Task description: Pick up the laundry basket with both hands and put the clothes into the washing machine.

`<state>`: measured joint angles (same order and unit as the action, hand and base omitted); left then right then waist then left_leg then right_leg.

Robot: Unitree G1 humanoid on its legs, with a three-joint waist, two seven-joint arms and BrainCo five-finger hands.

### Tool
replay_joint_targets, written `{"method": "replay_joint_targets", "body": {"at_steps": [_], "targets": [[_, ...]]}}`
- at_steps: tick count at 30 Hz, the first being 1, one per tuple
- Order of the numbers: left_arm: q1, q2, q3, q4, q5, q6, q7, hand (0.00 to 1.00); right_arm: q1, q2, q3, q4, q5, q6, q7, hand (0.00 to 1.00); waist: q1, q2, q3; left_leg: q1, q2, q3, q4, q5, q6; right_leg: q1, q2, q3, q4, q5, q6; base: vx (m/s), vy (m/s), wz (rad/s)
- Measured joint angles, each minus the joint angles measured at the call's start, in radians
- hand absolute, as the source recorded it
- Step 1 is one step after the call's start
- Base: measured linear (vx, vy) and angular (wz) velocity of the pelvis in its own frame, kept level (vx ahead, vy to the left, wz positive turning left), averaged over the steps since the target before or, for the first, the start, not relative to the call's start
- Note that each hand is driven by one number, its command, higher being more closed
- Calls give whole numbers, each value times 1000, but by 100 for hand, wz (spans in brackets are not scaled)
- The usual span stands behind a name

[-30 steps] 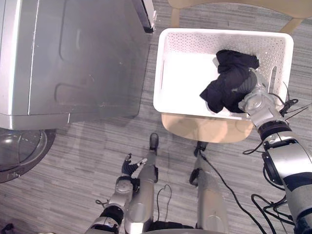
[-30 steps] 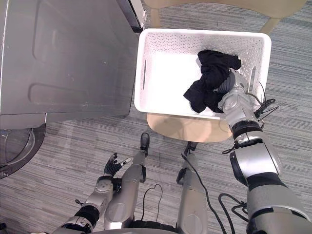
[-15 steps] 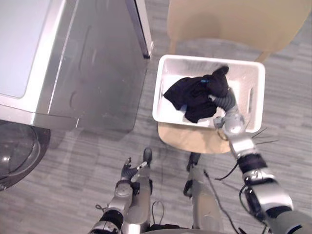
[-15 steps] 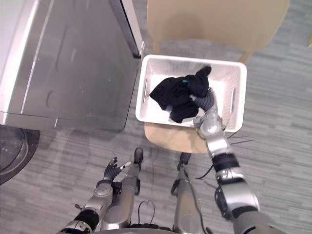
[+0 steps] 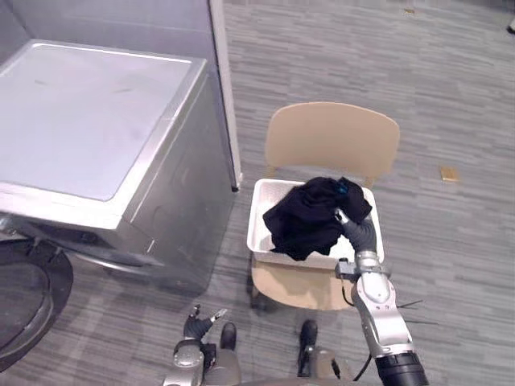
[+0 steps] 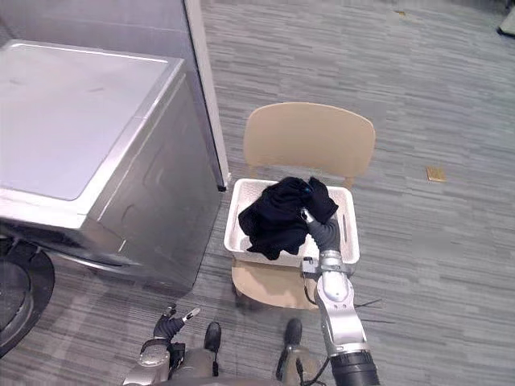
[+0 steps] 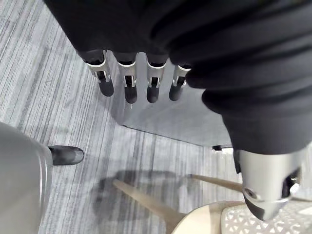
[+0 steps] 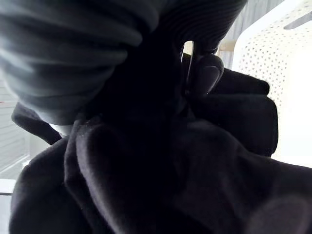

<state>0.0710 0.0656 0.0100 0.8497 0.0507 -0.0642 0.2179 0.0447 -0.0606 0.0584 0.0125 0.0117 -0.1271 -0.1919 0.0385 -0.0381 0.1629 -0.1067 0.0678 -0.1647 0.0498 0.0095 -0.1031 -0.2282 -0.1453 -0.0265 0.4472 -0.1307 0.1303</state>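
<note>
While right robot hand (image 5: 354, 227) grips black clothes (image 5: 310, 215), thumb clamped on cloth, we see bundle bunched up over white laundry basket (image 5: 261, 219), nearer its right rim. Basket sits on chair (image 5: 330, 137) seat, just beside washing machine (image 5: 96, 121). Left robot hand (image 7: 127, 80) hangs low, fingers straight, holding nothing.

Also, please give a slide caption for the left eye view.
Right hand grips black clothes over the white laundry basket on a beige chair, beside the washing machine.
</note>
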Motion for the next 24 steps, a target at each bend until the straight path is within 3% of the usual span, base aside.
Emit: {"method": "replay_joint_targets", "body": {"at_steps": [2, 3, 4, 6, 8, 9, 10, 12, 14, 16, 17, 19, 20, 24], "targets": [[17, 19, 1, -42, -1, 0, 2, 0, -4, -2, 2, -1, -1, -5, 3, 100, 7, -21, -15, -29, -33, -52, 38, 6, -10, 5, -6, 50, 18, -58, 29, -22, -259, 123], [34, 6, 4, -83, -9, -8, 6, 0, -39, -13, 9, -1, -3, -20, 0, 100, 40, 10, -12, -82, -13, -81, 57, 18, -24, 21, 22, 58, -24, -94, 16, -114, -285, 71], [41, -7, 4, -102, -13, -11, 6, 0, -57, -24, 11, -1, -3, -21, 0, 100, 51, 25, -5, -96, 1, -90, 56, 25, -29, 13, 39, 63, -8, -98, 13, -172, -226, 70], [87, -27, 3, -192, -40, -16, 7, 0, -110, -36, 21, -1, -12, -23, -5, 100, 65, 44, -1, -160, 6, -152, 53, 67, -54, -58, 64, 38, 81, -150, -47, -177, -233, 82], [114, -48, -3, -251, -52, -19, 7, 0, -137, -63, 23, -1, -25, -24, -8, 100, 67, 88, 15, -189, 36, -167, 32, 78, -41, -70, 88, -18, 88, -140, -67, -224, -226, 81], [134, -58, -21, -291, -81, -20, 5, 0, -141, -94, 22, 0, -35, -22, -22, 100, 69, 103, 25, -181, 81, -95, -51, 4, 54, -63, 84, -64, 51, -107, -101, -246, -157, 92], [135, -60, -30, -311, -82, -19, 4, 0, -145, -103, 16, 0, -44, -21, -24, 100, 70, 97, 31, -181, 90, -37, -69, -23, 78, -54, 66, -96, 9, -78, -114, -273, -145, 96], [144, -64, -55, -392, -86, -22, -1, 0, -175, -117, 8, 1, -58, -20, -25, 100, 57, 78, 43, -205, 43, 65, 36, 6, 49, -48, 18, -144, -63, -26, -135, -178, -104, 88], [147, -63, -59, -494, -87, -29, -5, 0, -202, -133, -8, 1, -62, -21, -27, 100, 49, 75, 43, -185, 7, 135, 175, -2, 49, -37, -3, -184, -153, 41, -138, -187, -96, 76], [139, -59, -59, -566, -87, -58, -4, 0, -211, -155, -13, 1, -62, -21, -25, 100, 47, 89, 35, -137, 4, 180, 245, -39, 87, -24, -9, -225, -212, 81, -137, -181, -2, 69], [119, -58, -65, -605, -86, -79, -1, 0, -212, -164, -13, 1, -63, -21, -21, 100, 32, 94, 31, -72, 8, 217, 215, -78, 92, -11, -16, -263, -248, 101, -131, -143, 69, 101], [91, -50, -100, -632, -77, -97, -2, 0, -212, -177, -18, 1, -68, -22, -19, 100, 24, 123, 13, 7, 24, 236, 45, -77, 77, -5, -2, -318, -292, 129, -99, -116, 117, 93], [49, -34, -134, -640, -75, -97, -1, 0, -212, -175, -29, 3, -75, -21, -18, 100, 29, 117, 9, 10, 21, 221, -21, -46, 34, -1, -5, -342, -319, 156, -92, -98, 160, 76], [24, 42, -184, -724, -27, -104, 0, 0, -217, -154, 50, 4, -76, -24, 33, 100, 34, 89, -14, 39, -25, 190, -51, -18, 50, 81, -30, -363, -413, 233, -54, -60, 159, 44]]}}
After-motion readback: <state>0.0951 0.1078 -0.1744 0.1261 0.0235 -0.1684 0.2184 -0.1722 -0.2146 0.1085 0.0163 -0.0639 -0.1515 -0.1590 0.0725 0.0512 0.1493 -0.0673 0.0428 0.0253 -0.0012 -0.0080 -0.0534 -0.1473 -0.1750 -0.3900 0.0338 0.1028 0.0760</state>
